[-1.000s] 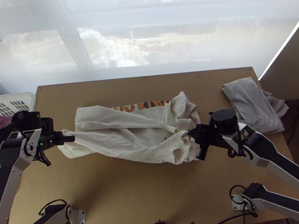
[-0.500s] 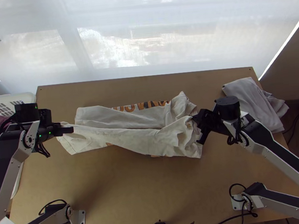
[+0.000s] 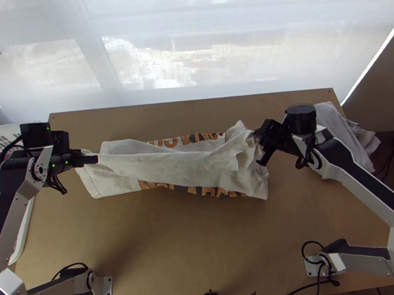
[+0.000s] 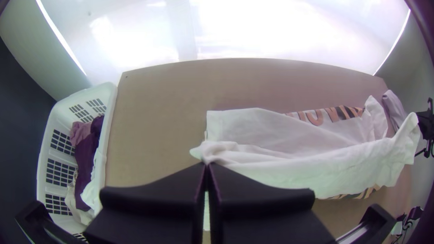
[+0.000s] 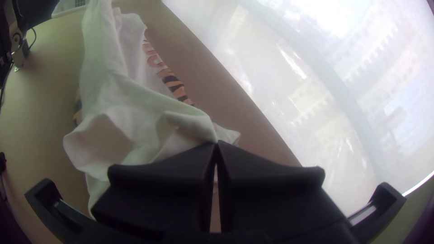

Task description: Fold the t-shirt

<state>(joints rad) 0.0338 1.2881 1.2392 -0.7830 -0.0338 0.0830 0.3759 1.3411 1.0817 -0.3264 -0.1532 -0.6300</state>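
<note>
Left claw (image 3: 94, 159) and right claw (image 3: 256, 136) grip the t-shirt (image 3: 182, 167) by its ends, open table (image 3: 173, 244) along its near edge.

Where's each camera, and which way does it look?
Top view: high over the table's near edge, looking steeply down on the shirt; both arms show.
Left wrist view: on that wrist, facing the shirt and basket; the left gripper shows.
Right wrist view: on that wrist, facing shirt and window; the right gripper shows.
Both wrist views share the shirt.

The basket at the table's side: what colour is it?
The basket is white; this shows best in the left wrist view.
</note>
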